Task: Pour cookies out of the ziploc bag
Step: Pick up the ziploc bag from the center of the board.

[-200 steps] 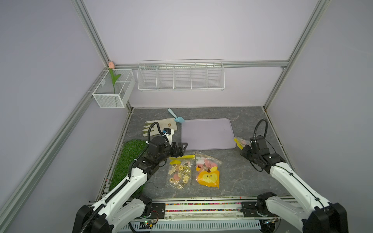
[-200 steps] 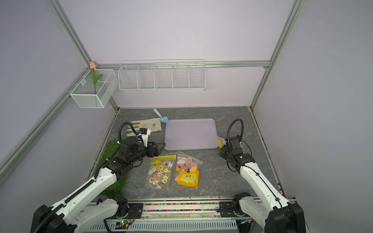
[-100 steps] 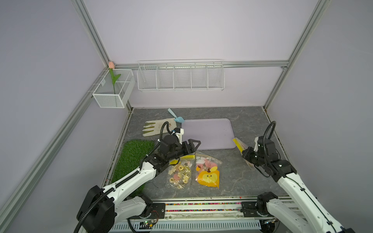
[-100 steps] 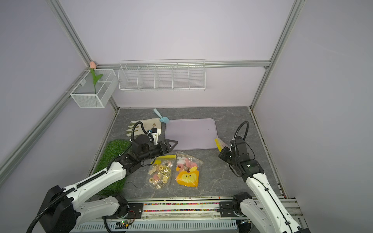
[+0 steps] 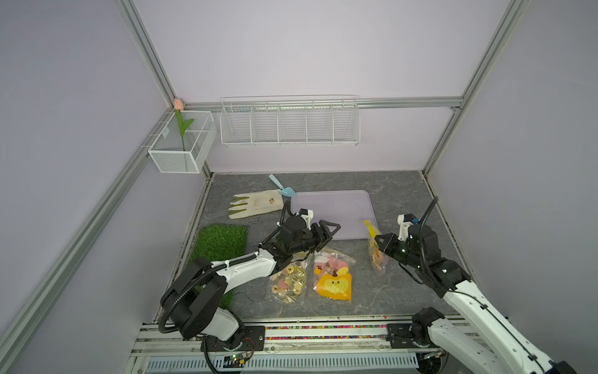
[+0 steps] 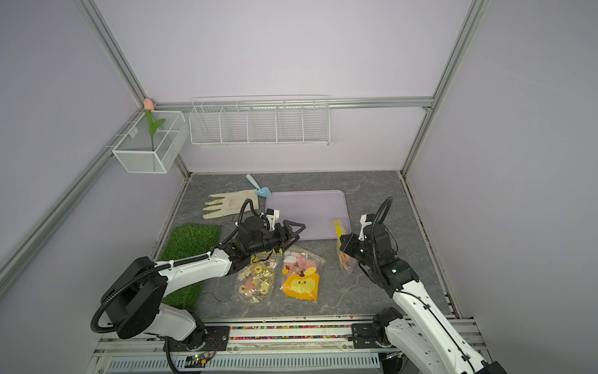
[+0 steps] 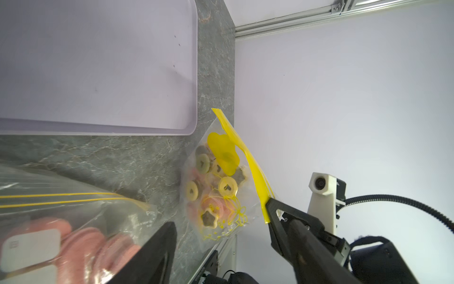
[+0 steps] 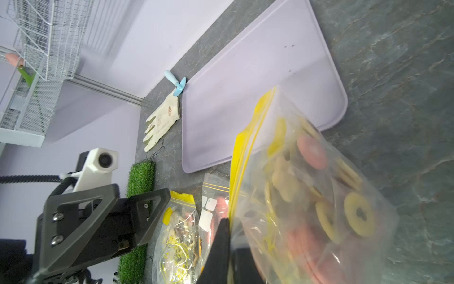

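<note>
Dangling at 3 o'clock — ziploc bag (image 5: 375, 259) of cookies (image 7: 213, 182), clenched in right end effector (image 5: 377, 241); left end effector (image 5: 330, 236) released.

Pale lilac walls (image 5: 291, 48), aluminium frame rails (image 5: 404, 103), white wire rack (image 5: 289, 129) on back wall, mesh basket (image 5: 176, 160) in corner, grey marbled floor (image 5: 398, 187), soft even light
</note>
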